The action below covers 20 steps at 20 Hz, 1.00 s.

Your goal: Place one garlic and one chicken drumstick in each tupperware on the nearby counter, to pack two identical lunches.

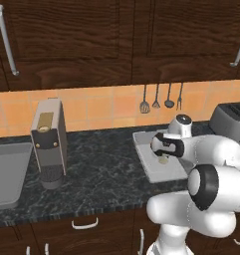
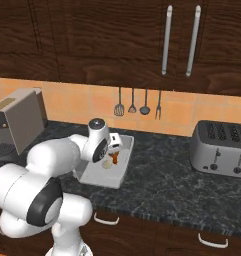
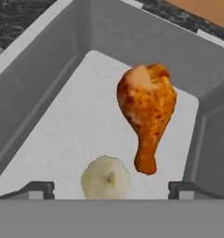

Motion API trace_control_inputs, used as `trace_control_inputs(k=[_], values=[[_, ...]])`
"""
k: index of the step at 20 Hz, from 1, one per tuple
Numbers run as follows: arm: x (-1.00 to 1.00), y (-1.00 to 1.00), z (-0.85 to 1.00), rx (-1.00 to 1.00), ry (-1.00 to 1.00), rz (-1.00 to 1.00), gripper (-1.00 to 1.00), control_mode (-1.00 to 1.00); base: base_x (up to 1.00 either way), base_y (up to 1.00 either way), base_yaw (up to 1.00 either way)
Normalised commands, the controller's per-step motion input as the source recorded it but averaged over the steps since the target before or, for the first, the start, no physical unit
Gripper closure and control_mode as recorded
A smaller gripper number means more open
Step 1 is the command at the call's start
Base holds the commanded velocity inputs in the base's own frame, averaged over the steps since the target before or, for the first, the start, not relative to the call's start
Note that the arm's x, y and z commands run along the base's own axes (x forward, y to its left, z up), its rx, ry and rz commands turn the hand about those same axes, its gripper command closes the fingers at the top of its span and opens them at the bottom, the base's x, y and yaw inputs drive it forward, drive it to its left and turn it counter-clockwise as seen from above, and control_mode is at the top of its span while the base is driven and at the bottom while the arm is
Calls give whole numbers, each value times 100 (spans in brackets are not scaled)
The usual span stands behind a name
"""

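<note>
The end effector (image 3: 111, 188) is seen spread wide with nothing between the tips, parked directly above the tupperware (image 3: 48, 88), which sits on the dark marbled bench (image 2: 167, 180) between the coffee machine (image 1: 49, 142) and the toaster (image 2: 222, 147). Inside the box, the chicken drumstick (image 3: 147, 116) is found straight ahead of the tips, its long axis running roughly away from the hand, thin bone end nearest and fat meaty end farthest. The garlic (image 3: 105, 178) lies just beside the bone end, closer to the hand, apart from the drumstick as far as can be told. The drumstick is golden-orange with a mottled crust and a pale patch on top; the garlic is a pale, rounded bulb with a small dimple. This box is judged to be packed, so a retreat upward is probably called for; no second box can be made out.
</note>
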Motion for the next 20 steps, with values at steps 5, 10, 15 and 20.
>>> trace_control_inputs(k=[5, 10, 15, 20], values=[[-38, -1, 9, 0, 0, 0, -100, -100, 0, 0, 0], [-100, -4, 5, 0, -16, 0, -100, -100, 0, 0, 0], [-100, 25, 54, -6, -28, 4, -100, -100, 0, 0, 0], [-100, 34, 65, -7, -18, 2, -100, -100, 0, 0, 0]])
